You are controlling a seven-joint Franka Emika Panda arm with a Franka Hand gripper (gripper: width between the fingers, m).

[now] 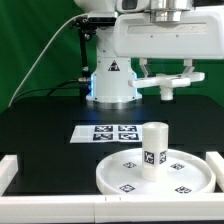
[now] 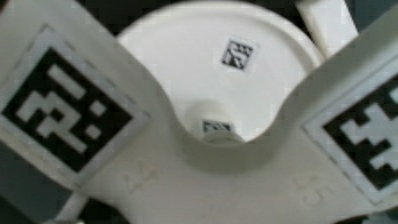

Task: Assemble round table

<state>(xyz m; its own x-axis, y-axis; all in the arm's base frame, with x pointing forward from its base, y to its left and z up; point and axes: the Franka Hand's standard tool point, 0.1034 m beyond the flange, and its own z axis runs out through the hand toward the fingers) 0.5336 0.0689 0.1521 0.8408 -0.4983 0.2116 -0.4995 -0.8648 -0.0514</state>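
Round table base piece (image 1: 196,80) is clamped in the tool (image 1: 168,82), clear of the table (image 1: 45,125). Disc (image 1: 108,176) lies below the tool, with the leg (image 1: 155,150) upright on it.

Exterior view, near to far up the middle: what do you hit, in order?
Front border rail → round disc → marker board → robot base. The leg stands on the disc and overlaps it, so it is left out of the order.

The leg (image 1: 154,158) stands upright on the disc (image 1: 113,177), seemingly centred; the gripper (image 1: 170,88) hangs above.
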